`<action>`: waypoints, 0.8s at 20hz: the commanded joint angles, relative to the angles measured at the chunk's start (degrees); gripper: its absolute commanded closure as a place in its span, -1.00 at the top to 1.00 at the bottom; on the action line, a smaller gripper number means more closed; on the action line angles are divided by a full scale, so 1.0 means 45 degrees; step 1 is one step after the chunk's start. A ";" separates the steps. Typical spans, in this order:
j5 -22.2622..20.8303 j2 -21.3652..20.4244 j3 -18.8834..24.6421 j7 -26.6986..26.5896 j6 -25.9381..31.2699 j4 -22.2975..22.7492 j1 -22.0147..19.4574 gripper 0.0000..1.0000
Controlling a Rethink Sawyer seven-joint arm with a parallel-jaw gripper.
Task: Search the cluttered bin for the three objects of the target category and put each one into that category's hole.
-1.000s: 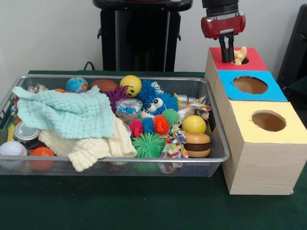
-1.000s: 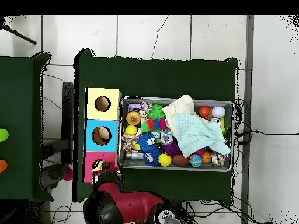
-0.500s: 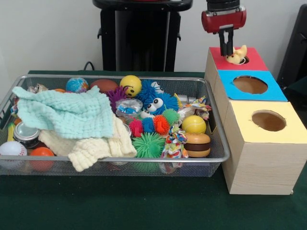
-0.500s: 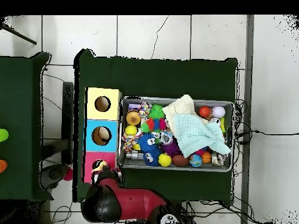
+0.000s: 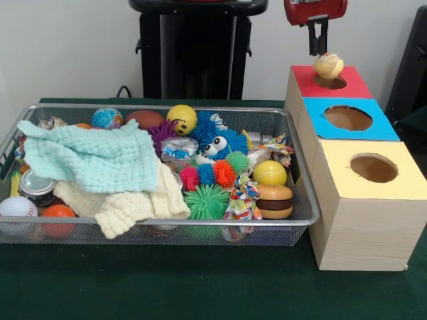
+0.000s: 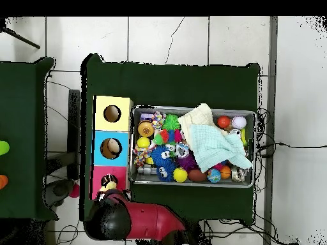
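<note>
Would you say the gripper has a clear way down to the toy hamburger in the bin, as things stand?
Probably yes: the toy hamburger lies uncovered on top, near the wire bin's corner. The gripper hangs above the red-topped box, beside a small yellowish toy.

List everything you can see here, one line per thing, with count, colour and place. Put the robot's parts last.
Wire bin: 1, silver, on the green table.
Cloths: 2, mint over cream, bin's left half in the front view.
Spiky balls: several, green, blue, purple, red, mid bin.
Smiley ball: 1, yellow, bin's far side.
Plain ball: 1, yellow, bin's right end.
Toy burger: 1, brown and tan, right front corner.
Baseball: 1, white, left front corner.
Globe ball: 1, blue, far left.
Sorting box: 1, wooden, with red, blue, yellow tops, right of bin.
Small toy: 1, pale yellow, at the red hole.
Gripper: 1, red and black, above the small toy.
</note>
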 commanded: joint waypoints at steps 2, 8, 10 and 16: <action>-0.0507 0.1138 -0.0296 0.2230 -0.2411 -0.1145 0.0296 -1.00; -0.0239 0.0974 -0.0402 0.2064 -0.2336 -0.1158 0.0391 -1.00; -0.0214 0.0949 -0.0396 0.2085 -0.2515 -0.1161 0.0395 -1.00; -0.0418 0.1399 -0.0174 0.2316 -0.3470 -0.1014 0.0169 -1.00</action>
